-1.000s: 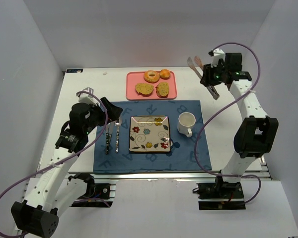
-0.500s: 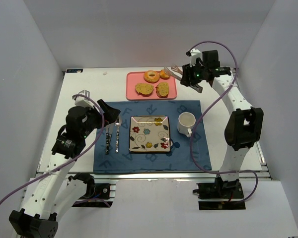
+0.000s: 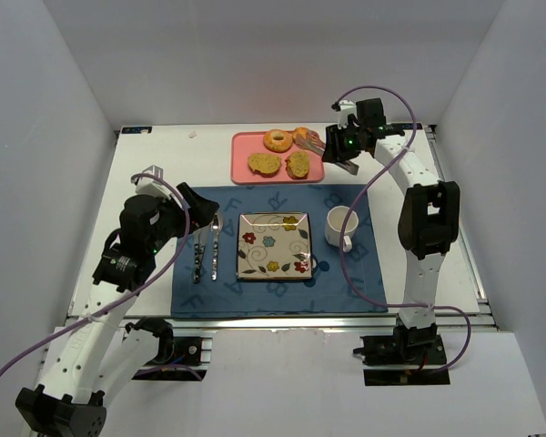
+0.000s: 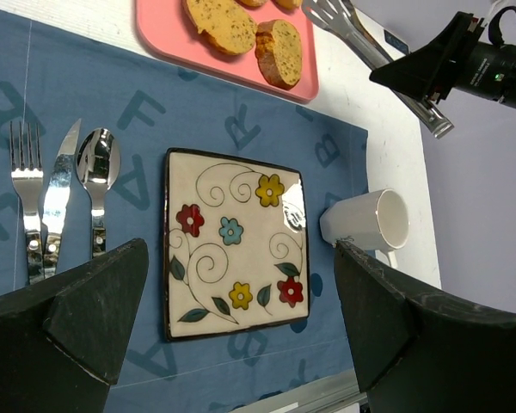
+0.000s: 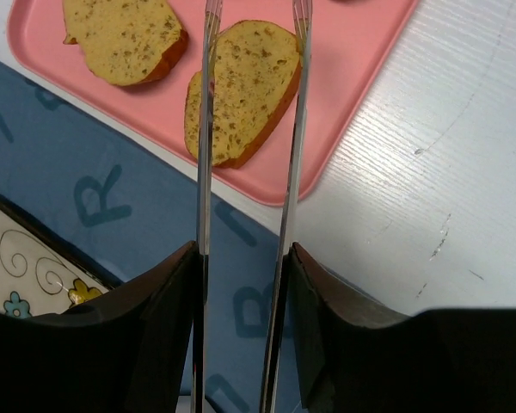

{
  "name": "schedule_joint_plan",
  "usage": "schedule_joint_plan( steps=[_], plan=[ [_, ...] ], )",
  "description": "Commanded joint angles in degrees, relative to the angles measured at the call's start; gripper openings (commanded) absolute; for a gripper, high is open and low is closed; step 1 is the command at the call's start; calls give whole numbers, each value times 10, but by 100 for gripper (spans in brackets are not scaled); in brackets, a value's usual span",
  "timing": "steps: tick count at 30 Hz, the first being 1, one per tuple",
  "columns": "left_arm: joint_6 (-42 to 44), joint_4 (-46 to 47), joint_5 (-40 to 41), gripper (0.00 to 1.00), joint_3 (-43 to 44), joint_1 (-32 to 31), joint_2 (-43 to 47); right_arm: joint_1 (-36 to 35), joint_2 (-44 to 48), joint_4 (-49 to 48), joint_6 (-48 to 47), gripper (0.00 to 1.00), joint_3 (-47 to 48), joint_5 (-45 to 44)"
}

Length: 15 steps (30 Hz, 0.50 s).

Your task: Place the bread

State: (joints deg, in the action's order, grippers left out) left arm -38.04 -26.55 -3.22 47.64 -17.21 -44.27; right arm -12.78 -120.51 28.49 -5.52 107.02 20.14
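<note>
Right wrist view shows my right end effector [image 5: 245, 344] clamped on the tongs [image 5: 208, 129]. Their arms stand apart on both sides of the right bread slice [image 5: 245, 90] on the pink tray [image 5: 344, 112]; I judge a squeeze would not grip it yet. My left end effector [image 4: 232, 335], fingers apart, holds nothing. The mug [image 3: 341, 223] stands just right of the plate [image 3: 273, 244], near the carrying path.

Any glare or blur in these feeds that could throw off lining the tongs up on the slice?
Right wrist: sharp and evenly lit, the slice clear between the tongs; only the dark fingers are soft. Left wrist: a small glare spot on the plate, near fingers blurred. Top: pink glow on the back wall above the tray, bright strip along the table's near edge.
</note>
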Motion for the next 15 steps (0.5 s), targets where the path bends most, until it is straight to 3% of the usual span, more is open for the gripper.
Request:
schedule_joint_plan(
  steps=[1, 15],
  plan=[
    [-12, -4, 12, 98, 14, 0, 14, 1, 10, -14, 15, 49, -5, 13],
    [-16, 4, 9, 98, 14, 0, 5, 19, -24, -19, 21, 49, -19, 11]
  ],
)
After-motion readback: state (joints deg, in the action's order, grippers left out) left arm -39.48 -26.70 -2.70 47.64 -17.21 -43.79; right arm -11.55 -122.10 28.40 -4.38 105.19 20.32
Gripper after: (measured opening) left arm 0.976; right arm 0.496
